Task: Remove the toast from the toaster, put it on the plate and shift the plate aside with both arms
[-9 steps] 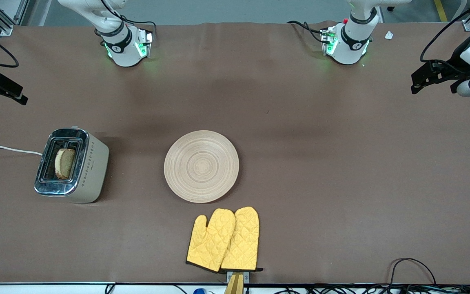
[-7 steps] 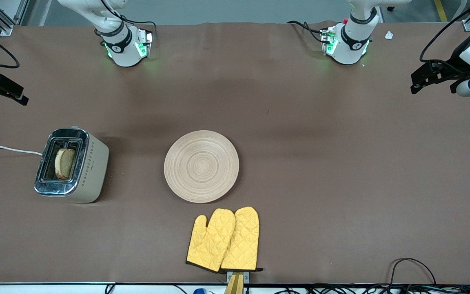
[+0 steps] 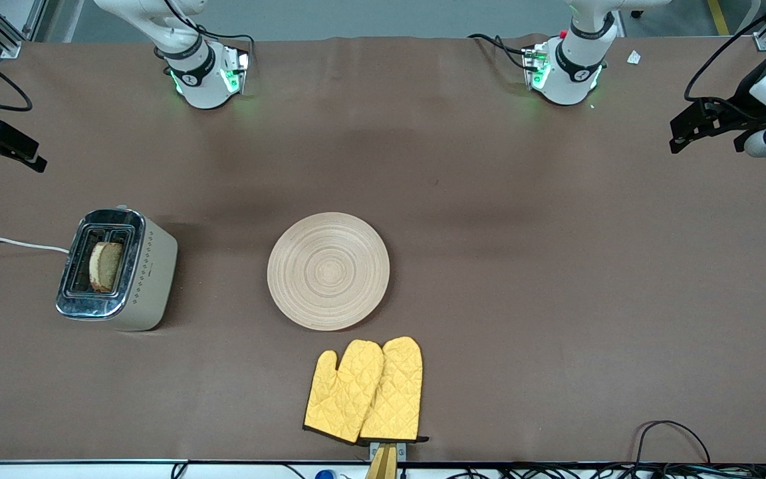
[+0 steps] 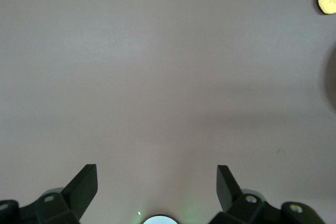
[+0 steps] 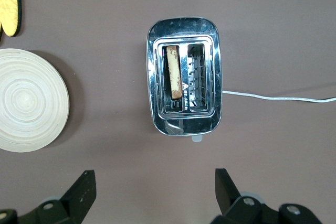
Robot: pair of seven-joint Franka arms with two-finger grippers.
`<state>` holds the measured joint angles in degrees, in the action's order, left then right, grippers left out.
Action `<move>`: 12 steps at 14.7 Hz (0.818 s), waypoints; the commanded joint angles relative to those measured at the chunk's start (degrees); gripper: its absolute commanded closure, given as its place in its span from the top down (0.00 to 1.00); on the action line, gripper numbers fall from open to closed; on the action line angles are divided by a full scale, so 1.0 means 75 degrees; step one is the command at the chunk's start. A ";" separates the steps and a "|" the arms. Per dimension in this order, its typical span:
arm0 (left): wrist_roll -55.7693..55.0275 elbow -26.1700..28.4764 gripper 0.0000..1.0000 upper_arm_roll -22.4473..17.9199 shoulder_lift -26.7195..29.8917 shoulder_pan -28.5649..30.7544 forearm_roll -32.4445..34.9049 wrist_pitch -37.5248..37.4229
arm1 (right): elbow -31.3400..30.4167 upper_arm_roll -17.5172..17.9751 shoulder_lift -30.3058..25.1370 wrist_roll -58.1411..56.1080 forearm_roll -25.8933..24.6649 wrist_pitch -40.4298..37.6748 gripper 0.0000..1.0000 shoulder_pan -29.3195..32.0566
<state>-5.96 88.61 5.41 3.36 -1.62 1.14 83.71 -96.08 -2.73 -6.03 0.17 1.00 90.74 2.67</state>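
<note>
Brown table [image 3: 556, 279]: toaster [image 3: 147, 279], mitts [image 3: 366, 392].

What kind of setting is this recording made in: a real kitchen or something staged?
Most likely a lab bench staged as a kitchen: a toaster holding toast, a wooden plate and oven mitts sit on a brown covered table, with robot bases bolted along its edge and loose cables trailing.

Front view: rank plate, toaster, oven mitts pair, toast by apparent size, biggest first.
1. plate: largest.
2-3. toaster and oven mitts pair: alike in area, so no ranking between them; the toaster also stands taller, nearer the camera.
4. toast: smallest, only partly showing in a toaster slot.
</note>
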 commanded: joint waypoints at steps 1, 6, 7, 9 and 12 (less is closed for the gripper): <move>-0.0049 -0.0154 1.00 0.0017 -0.0085 0.0017 0.0036 -0.0017 | -0.0162 0.0083 -0.0158 0.0047 0.0007 0.0101 1.00 0.0077; -0.0061 -0.0200 1.00 0.0041 -0.0389 -0.0007 0.0001 0.0240 | -0.0125 0.0071 0.0217 0.0071 0.0019 0.0731 1.00 0.0089; -0.0038 -0.0305 1.00 0.0041 -0.0483 0.0005 -0.0011 0.0299 | -0.0243 0.0083 0.0287 0.0106 0.0030 0.1024 1.00 0.0077; 0.0032 -0.0446 1.00 0.0018 -0.0636 0.0017 0.0001 0.0322 | -0.0431 0.0083 0.0591 0.0397 0.0030 0.1400 1.00 0.0019; 0.0068 -0.0633 1.00 -0.0006 -0.0858 0.0017 0.0036 0.0334 | -0.0641 0.0083 0.1305 0.0528 0.0030 0.2113 1.00 -0.0063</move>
<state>-5.92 86.75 5.39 -1.41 -1.59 1.14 86.59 -99.57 -2.37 0.69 2.50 1.07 102.95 2.39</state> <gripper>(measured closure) 0.000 0.000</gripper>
